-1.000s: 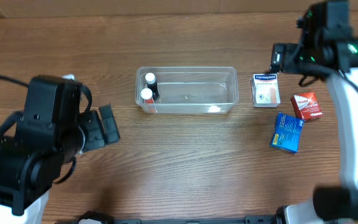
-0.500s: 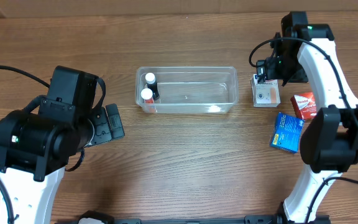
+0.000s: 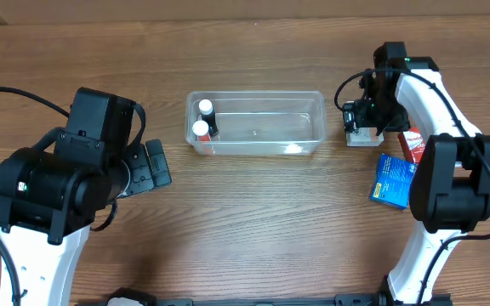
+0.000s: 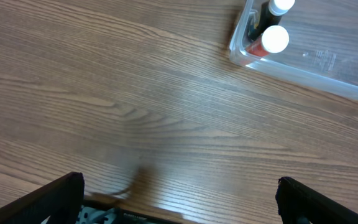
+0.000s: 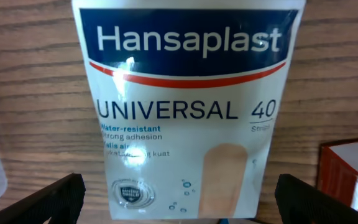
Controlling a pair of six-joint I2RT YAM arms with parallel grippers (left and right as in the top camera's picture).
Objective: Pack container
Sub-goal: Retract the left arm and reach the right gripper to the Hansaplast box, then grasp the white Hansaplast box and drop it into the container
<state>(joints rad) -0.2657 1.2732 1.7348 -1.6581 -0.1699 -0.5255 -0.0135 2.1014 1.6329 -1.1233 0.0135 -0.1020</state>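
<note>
Clear plastic, the container (image 3: 255, 123) is holding two white-capped bottles (image 3: 202, 119) at its left end. Just right of it the right gripper (image 5: 185, 199) is hanging, spread wide, over a white Hansaplast box (image 5: 188, 106), with a red box (image 3: 412, 146) and a blue box (image 3: 390, 180) lying farther right. Left of the container, the left gripper (image 4: 179, 199) is hovering, also spread wide and gripping nothing.

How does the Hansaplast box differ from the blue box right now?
The Hansaplast box is white with a navy band; the blue box is mostly blue. The Hansaplast box sits under the open right gripper; the blue box lies clear of it. The Hansaplast box is beside the container; the blue box is farther off. Both lie on the table, unpacked.
</note>
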